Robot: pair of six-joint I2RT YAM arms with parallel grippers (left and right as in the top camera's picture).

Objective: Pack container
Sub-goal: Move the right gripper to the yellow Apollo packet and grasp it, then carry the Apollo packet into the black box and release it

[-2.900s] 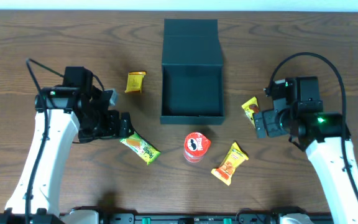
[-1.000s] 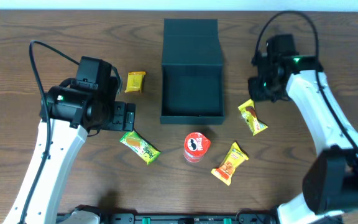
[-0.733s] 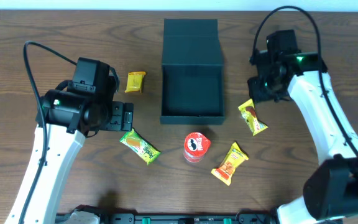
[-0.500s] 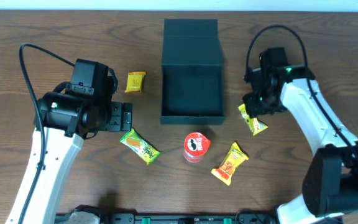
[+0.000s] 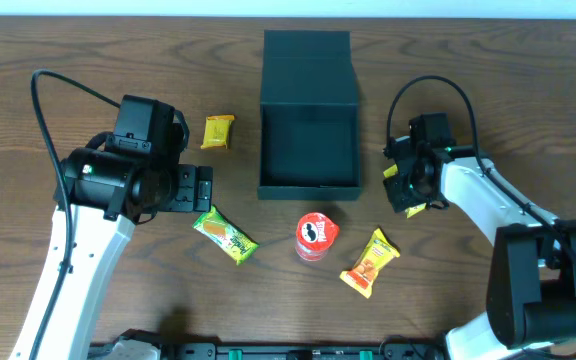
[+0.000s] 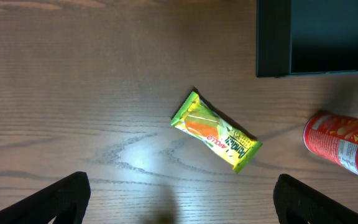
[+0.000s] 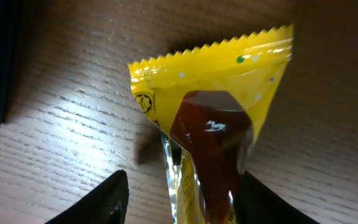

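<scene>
The container [image 5: 308,150] is a dark teal-black square box, open, with its flap lid lying back toward the far side. Its corner shows in the left wrist view [image 6: 272,37]. My right gripper [image 5: 409,190] is down at a yellow-and-red snack packet [image 7: 216,118] to the right of the box. Its jaws [image 7: 182,205] are open and straddle the packet, with a gap on the left side. My left gripper [image 5: 204,190] is open and empty [image 6: 179,211], above the table just behind a green packet [image 6: 216,132].
A red can [image 5: 316,236] stands in front of the box and also shows in the left wrist view [image 6: 344,147]. The green packet [image 5: 225,236] lies left of the can. An orange-yellow packet [image 5: 370,262] lies to its right. A small yellow packet [image 5: 218,131] lies left of the box.
My right arm has come forward and down from beside the box's far right onto the yellow-and-red packet. My left arm has barely moved over the last second.
</scene>
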